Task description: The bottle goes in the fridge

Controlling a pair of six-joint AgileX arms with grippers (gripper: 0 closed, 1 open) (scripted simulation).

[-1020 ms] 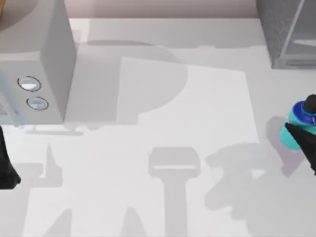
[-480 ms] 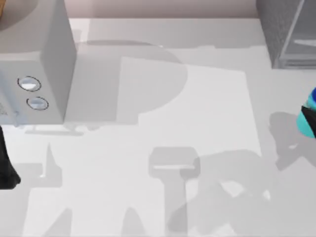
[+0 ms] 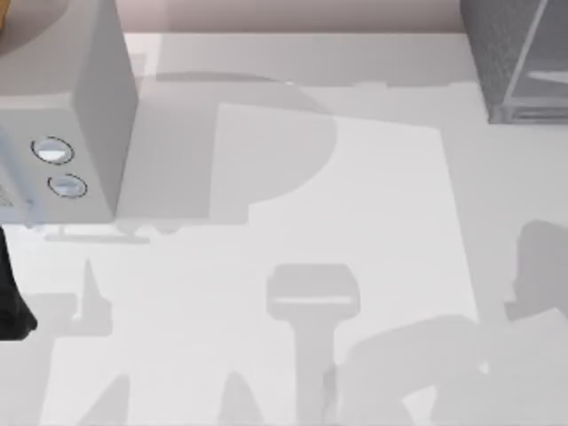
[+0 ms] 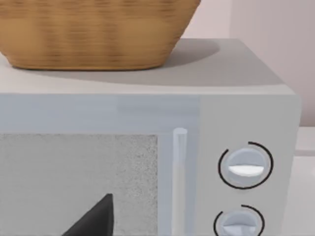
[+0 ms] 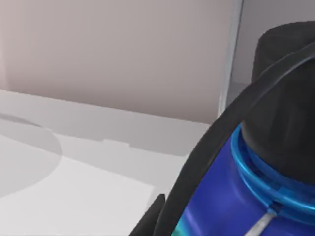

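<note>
The bottle [image 5: 231, 196] sits very close in the right wrist view, showing its dark blue shoulder, a cyan ring and a round black cap [image 5: 290, 93]. My right gripper [image 5: 216, 206] is shut on it, with the bottle's black carrying loop curving across its side. The fridge [image 3: 515, 53], dark grey and speckled with a pale panel in a light frame, stands at the table's far right corner. My left gripper [image 3: 11, 306] rests at the table's left edge, in front of the box with dials.
A lighter grey box with two round dials [image 3: 67, 133] stands at the far left, and a woven basket [image 4: 93, 34] sits on top of it. Arm shadows lie across the white table [image 3: 293, 204] near the front right.
The right gripper carried the bottle rightward past the top view's right edge. Its shadow on the table slid right and forward. The left arm stayed still.
</note>
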